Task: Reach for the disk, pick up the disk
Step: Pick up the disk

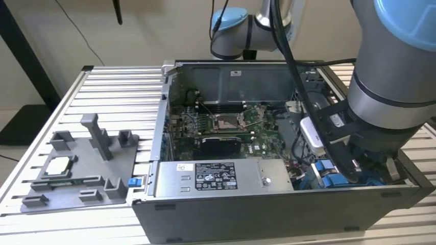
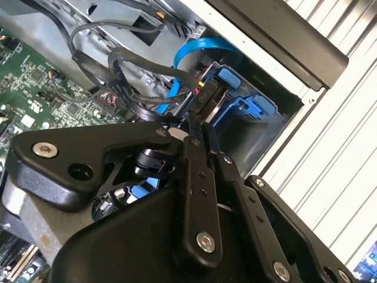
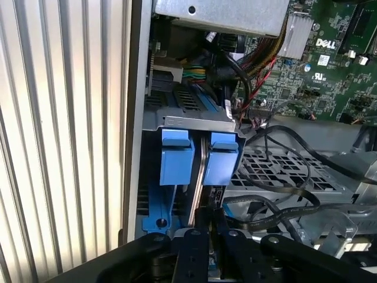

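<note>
The disk (image 3: pixel 200 159) sits on edge in its bay at the corner of the open computer case (image 1: pixel 272 214); in the first wrist view only its thin silver edge shows mid-frame, between two bright blue carrier tabs (image 3: pixel 177 156). In the exterior view blue plastic of the carrier (image 1: pixel 334 178) shows lower right, under the arm's wrist.

The pincer (image 3: pixel 207 215) is low in the first wrist view, just at the disk's near end. Its black fingers (image 2: pixel 197 177) look pressed close together in the second wrist view, tips at the blue carrier and the connector with a blue data cable (image 2: pixel 194 50). Whether they pinch the disk's edge or merely touch it cannot be told.

Around the bay: loose black cables (image 3: pixel 277 194) over a perforated metal cage, red and yellow power wires (image 3: pixel 259 71) nearer the motherboard (image 1: pixel 225 122). The grey power supply box (image 1: pixel 218 176) lies along the front of the case. On the slatted bench (image 1: pixel 109 92), at the exterior view's left, rests a grey fixture tray (image 1: pixel 75 173).

Risks, as judged: the cable at the disk's end may still be plugged, so lifting could strain it; a narrow grip on a thin edge may slip; the fingers could snag the black cables.
</note>
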Controlling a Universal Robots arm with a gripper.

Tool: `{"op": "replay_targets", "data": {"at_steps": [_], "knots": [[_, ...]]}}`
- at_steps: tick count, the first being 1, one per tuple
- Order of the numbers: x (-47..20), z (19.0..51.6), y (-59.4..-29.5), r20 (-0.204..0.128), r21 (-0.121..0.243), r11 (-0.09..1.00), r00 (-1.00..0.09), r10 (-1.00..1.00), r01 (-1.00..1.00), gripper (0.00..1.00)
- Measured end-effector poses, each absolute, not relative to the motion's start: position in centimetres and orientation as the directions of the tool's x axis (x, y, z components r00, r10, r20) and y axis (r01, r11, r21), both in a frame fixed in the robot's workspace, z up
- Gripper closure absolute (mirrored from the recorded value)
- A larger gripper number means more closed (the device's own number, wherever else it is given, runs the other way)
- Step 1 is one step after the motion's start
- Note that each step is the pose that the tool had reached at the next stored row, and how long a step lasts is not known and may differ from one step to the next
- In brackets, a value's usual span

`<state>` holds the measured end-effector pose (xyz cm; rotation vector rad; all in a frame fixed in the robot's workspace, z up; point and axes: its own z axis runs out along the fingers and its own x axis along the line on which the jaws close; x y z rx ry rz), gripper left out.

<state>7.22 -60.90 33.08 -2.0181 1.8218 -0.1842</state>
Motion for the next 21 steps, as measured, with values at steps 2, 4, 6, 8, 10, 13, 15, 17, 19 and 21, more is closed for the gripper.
{"op": "replay_targets", "data": {"at_steps": [2, 4, 6, 8, 10, 13, 15, 17, 19, 21], "knots": [[7.2, 33.5, -60.9, -0.172, -0.386, -0.060, 0.135, -0.976, -0.921, 1.00], [7.1, 33.9, -60.9, -0.167, -0.386, -0.062, 0.135, -0.977, -0.920, 1.00], [6.9, 34.0, -60.8, -0.139, -0.387, -0.072, 0.136, -0.981, -0.919, 1.00], [6.8, 34.0, -60.8, -0.102, -0.388, -0.087, 0.136, -0.985, -0.917, 1.00], [6.5, 34.0, -60.6, -0.072, -0.390, -0.098, 0.137, -0.988, -0.916, 1.00], [6.2, 34.0, -59.9, -0.051, -0.389, -0.107, 0.137, -0.989, -0.915, 1.00], [6.2, 34.0, -59.1, -0.046, -0.389, -0.108, 0.137, -0.989, -0.915, 1.00], [6.2, 34.0, -58.8, -0.046, -0.392, -0.108, 0.137, -0.989, -0.914, 1.00], [6.2, 34.6, -58.8, -0.046, -0.392, -0.108, 0.137, -0.989, -0.913, 1.00], [6.2, 35.5, -58.8, -0.046, -0.392, -0.108, 0.137, -0.989, -0.913, 1.00]]}}
